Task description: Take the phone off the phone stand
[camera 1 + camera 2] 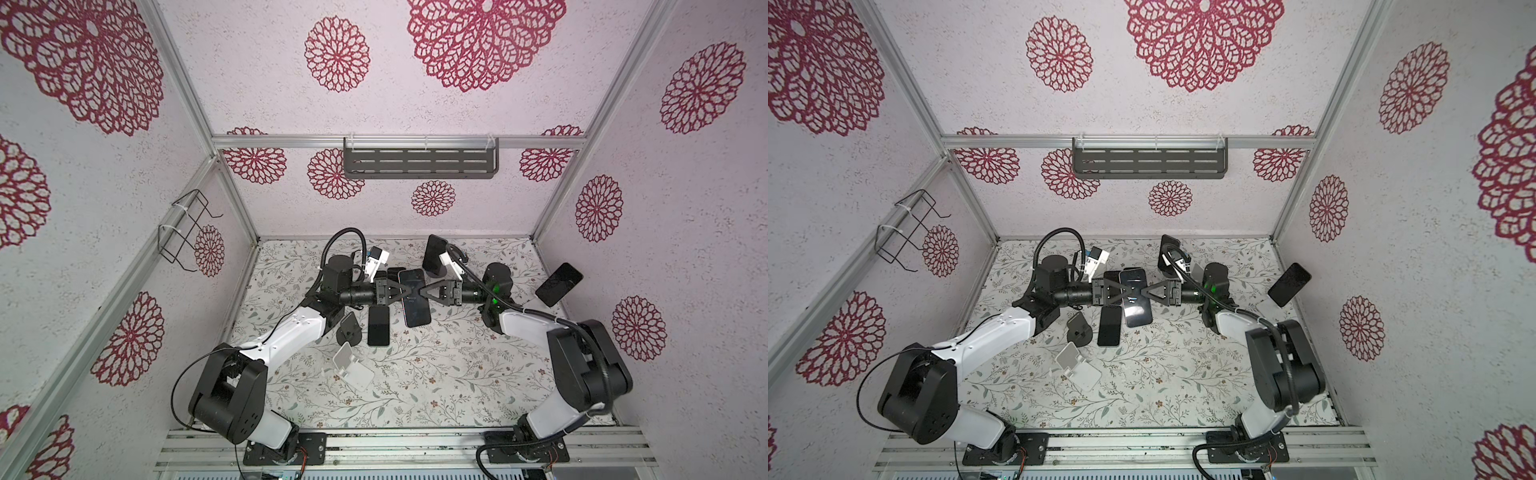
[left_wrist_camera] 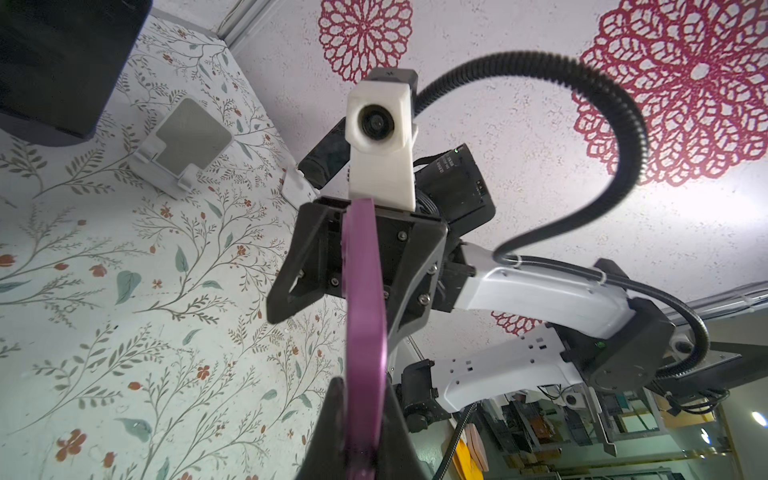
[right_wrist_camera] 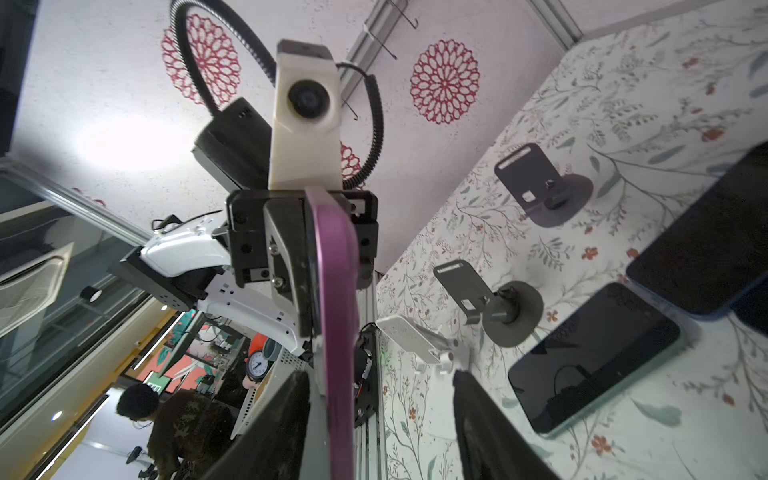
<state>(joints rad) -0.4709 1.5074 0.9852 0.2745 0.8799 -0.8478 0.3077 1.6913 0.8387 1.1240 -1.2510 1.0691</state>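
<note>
One phone is held clear of the desk, beyond the white stand.
It is gripped at one long edge by the closed jaws of the left gripper; the opposite edge is straddled by the right gripper, whose jaws are seen open, one finger apart from it.

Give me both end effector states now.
Left end effector: closed on the phone.
Right end effector: open, jaws straddling the same phone.
</note>
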